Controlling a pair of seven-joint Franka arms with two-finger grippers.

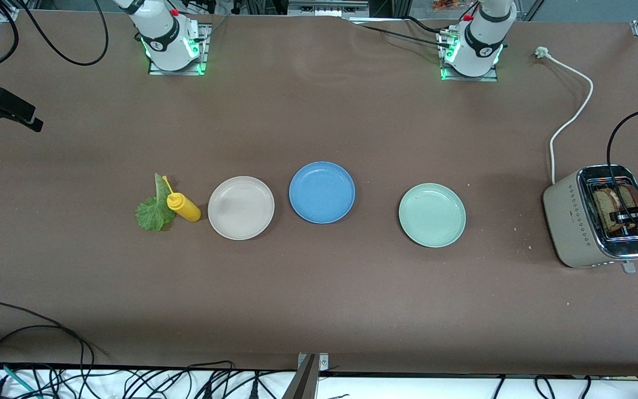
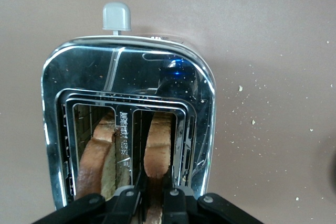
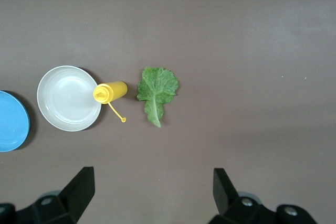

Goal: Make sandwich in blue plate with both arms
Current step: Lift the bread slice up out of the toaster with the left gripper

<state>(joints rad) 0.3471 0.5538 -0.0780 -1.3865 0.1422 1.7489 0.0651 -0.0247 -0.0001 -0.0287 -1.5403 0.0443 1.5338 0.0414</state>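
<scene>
Two brown bread slices (image 1: 613, 207) stand in the slots of a beige and chrome toaster (image 1: 574, 219) at the left arm's end of the table. My left gripper (image 2: 152, 195) is over the toaster, shut on one bread slice (image 2: 158, 145). The other slice (image 2: 97, 156) sits in the slot beside it. The blue plate (image 1: 322, 192) lies empty mid-table. A green lettuce leaf (image 1: 154, 210) lies toward the right arm's end. My right gripper (image 3: 152, 182) is open and empty, high over the table near the lettuce (image 3: 156, 92).
A yellow squeeze bottle (image 1: 183, 206) stands beside the lettuce. A beige plate (image 1: 241, 208) sits between the bottle and the blue plate. A mint-green plate (image 1: 432, 214) sits toward the toaster. A white power cord (image 1: 574, 111) runs from the toaster toward the bases.
</scene>
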